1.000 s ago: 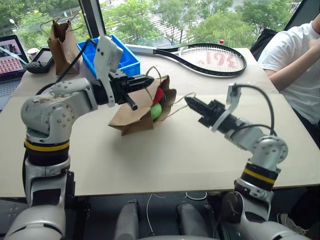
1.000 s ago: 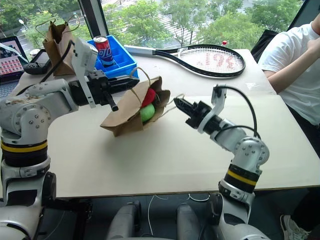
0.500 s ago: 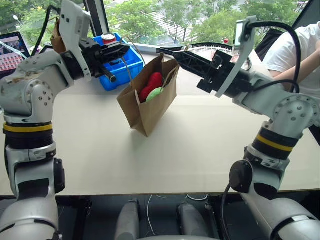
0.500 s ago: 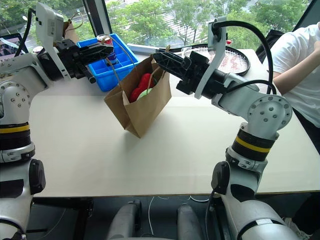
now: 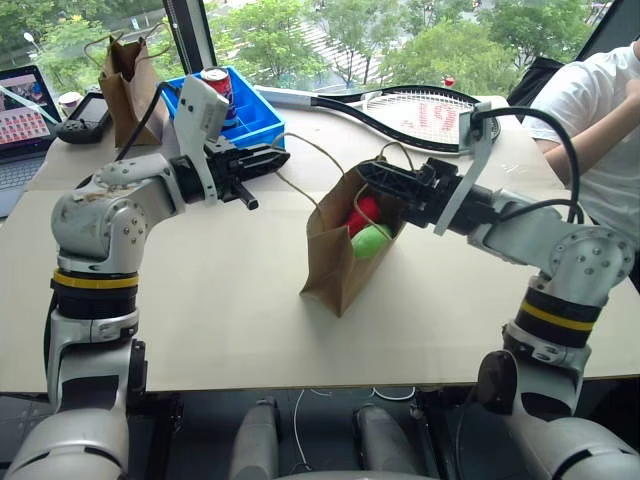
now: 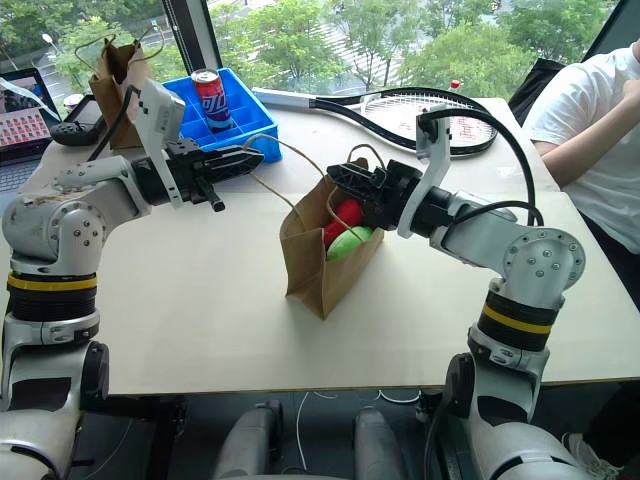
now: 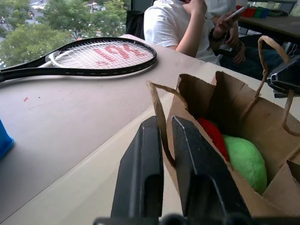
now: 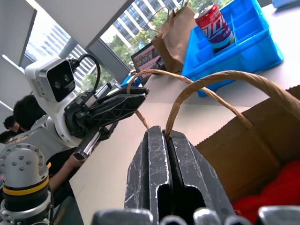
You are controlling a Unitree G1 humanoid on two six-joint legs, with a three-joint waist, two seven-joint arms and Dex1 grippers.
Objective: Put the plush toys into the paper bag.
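The brown paper bag [image 5: 335, 255] stands tilted on the table [image 5: 200, 300], mouth open toward me. Inside it lie the two plush toys, the red chili [image 5: 362, 212] above the light green creature [image 5: 371, 241]. My right gripper [image 5: 366, 171] is at the bag's rim, shut on one twine handle [image 8: 220, 77]. My left gripper [image 5: 274, 157] is off to the bag's left. Its fingers [image 7: 140, 159] stand slightly apart, with the other handle loop [image 5: 305, 150] running between them.
A blue bin [image 5: 255, 120] holding a soda can [image 5: 217, 82] sits at the back left, beside a narrower brown bag [image 5: 125, 75], a laptop [image 5: 20, 110] and a black device [image 5: 80, 120]. A tennis racket [image 5: 420, 115] lies at the back. A person [image 5: 590, 110] sits at the right.
The bag, first on its side and then lifted by both handles, has come down toward the right arm and stands on the table. My left gripper's fingers have parted around its handle.
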